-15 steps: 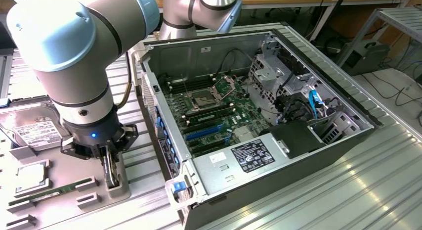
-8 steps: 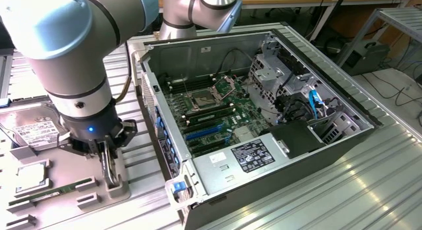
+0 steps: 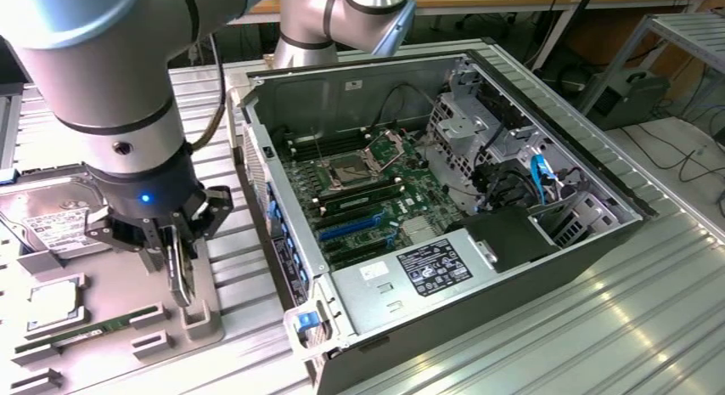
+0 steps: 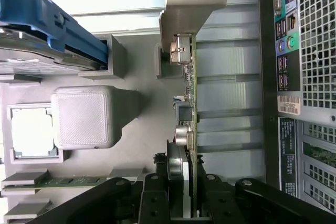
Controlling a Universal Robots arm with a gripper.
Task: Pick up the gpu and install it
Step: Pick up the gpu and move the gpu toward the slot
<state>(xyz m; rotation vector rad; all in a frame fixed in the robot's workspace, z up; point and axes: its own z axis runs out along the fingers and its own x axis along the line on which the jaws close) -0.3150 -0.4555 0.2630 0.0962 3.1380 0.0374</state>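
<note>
**GPU Clamped at the Parts Tray, Outside the Open Case**

1. Gripper state. I see the gripper clenched on the gpu. On the wrist view the gripper has its black fingers set one against each face of the gpu. The card runs edge-on between them, with its silver bracket at the end away from the jaws.

2. Card position. The gpu stands upright on edge over the grey parts tray, on the exterior view's left of the open computer case. Its lower end sits at a grey holder block. I cannot tell whether it touches the block.

3. Surroundings. On the tray I read a hard drive, a processor and a green RAM stick. The case lies on its side with the motherboard exposed. The gpu is outside the case, not yet installed.
</note>
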